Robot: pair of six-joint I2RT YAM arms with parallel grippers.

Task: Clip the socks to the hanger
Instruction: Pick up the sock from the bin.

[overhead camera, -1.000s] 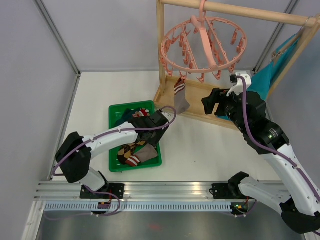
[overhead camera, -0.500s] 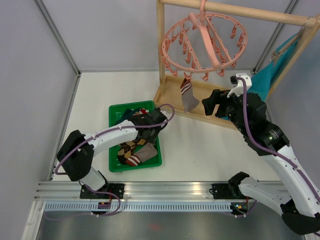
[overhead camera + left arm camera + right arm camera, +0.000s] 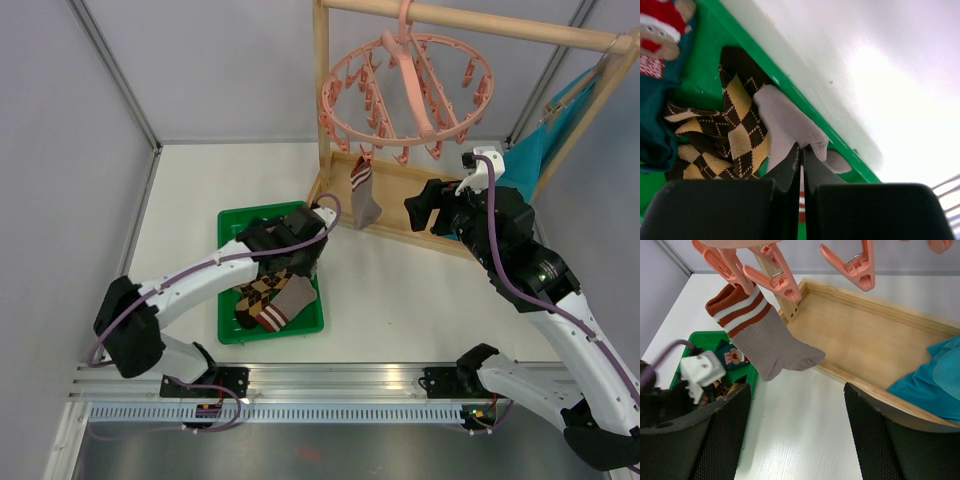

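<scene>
The pink hanger (image 3: 405,85) hangs from the wooden rail. One grey sock with a red-and-white cuff (image 3: 364,197) (image 3: 767,342) is held by one of its clip pegs (image 3: 772,275). In the green tray (image 3: 228,300) lie a second grey sock (image 3: 293,298) (image 3: 790,120), a brown-black argyle sock (image 3: 262,290) (image 3: 740,135) and a dark teal sock (image 3: 655,110). My left gripper (image 3: 298,258) (image 3: 802,149) reaches down into the tray, shut on a fold of the grey sock there. To the right of the hanging sock, my right gripper (image 3: 425,210) (image 3: 797,387) is open and holds nothing.
The wooden rail frame (image 3: 322,100) stands at the back, and its shallow base box (image 3: 875,335) lies just beyond my right gripper. A bright teal cloth (image 3: 540,150) (image 3: 935,375) is draped at the frame's right end. Grey walls close off the left and the back.
My left gripper has shut, pinching the grey sock in the tray, and its arm has shifted a little to the left. The hanger and its sock swung slightly. The right arm held still.
</scene>
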